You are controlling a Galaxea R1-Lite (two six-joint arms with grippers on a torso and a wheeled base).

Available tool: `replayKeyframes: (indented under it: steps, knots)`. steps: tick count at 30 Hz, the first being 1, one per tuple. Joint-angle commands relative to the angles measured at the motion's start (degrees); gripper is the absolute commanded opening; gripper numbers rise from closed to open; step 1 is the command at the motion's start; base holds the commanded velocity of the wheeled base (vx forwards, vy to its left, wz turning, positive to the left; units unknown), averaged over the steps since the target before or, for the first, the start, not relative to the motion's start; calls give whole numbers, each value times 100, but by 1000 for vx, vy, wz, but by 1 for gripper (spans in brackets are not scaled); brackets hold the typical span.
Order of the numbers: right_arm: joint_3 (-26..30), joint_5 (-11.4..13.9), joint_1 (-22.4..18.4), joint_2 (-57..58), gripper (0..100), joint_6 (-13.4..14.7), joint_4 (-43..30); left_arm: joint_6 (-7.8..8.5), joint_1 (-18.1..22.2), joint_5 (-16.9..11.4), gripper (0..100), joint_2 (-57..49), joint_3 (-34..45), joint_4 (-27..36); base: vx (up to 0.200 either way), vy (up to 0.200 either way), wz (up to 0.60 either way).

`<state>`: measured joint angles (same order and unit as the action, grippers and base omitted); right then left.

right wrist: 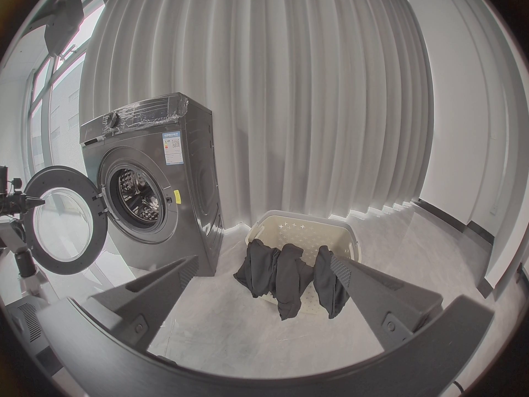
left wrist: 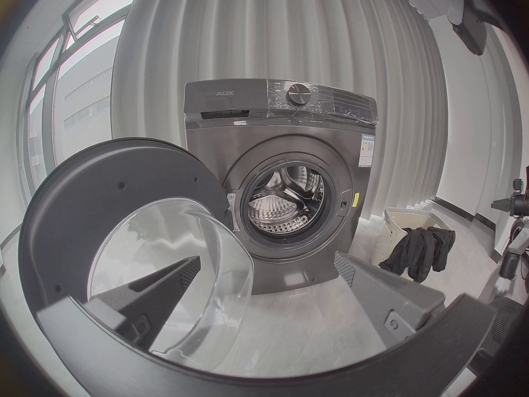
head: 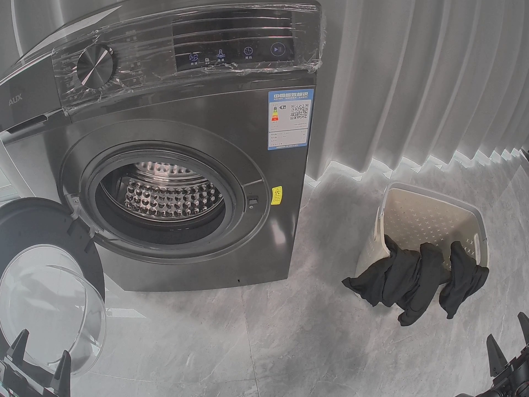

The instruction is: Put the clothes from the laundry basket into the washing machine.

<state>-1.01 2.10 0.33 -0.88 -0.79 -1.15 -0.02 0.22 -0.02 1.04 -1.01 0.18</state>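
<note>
Left end effector [head: 44, 344] is seen low at the near left of the head view, fingers spread apart and nothing held between them. Right end effector [head: 506, 329] is seen low at the near right, likewise spread and holding nothing. Both are held above a grey marbled floor [head: 308, 337].

Just beyond the left end effector, the round door [head: 33, 232] of the washing machine [head: 182, 117] is shown swung fully open toward the robot's left, its clear glass bowl [head: 49, 304] facing the robot.

Beyond the right end effector, a cream laundry basket [head: 424, 221] is shown standing on the floor, to the right of the machine and apart from it. The clothes [head: 413, 282], black garments, are draped over the basket's near rim and hang down its outer wall toward the floor.

Farther back, the perforated steel drum [head: 165, 194] is exposed through the machine's round opening. A control panel with a dial [head: 95, 66] is wrapped in clear film, and a blue-edged label [head: 290, 118] is fixed above a small yellow sticker [head: 276, 195] on the front.

A pale pleated curtain [head: 413, 73] is hung behind the machine and basket.
</note>
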Motion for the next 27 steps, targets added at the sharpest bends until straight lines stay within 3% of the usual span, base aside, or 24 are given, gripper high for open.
replayKeyframes:
  steps: [1,9,21,27]
  knots:
    - [66,1,2,35,100,0,0,2,4,-6,100,-104,92,-1,0,0,-600]
    - [66,1,2,35,100,0,0,2,4,2,100,-104,92,-1,0,0,-600]
    - [66,1,2,35,100,0,0,2,4,-6,100,-104,101,-1,0,0,0]
    - [66,1,2,35,100,0,0,2,4,-6,100,-104,101,-1,0,0,-600]
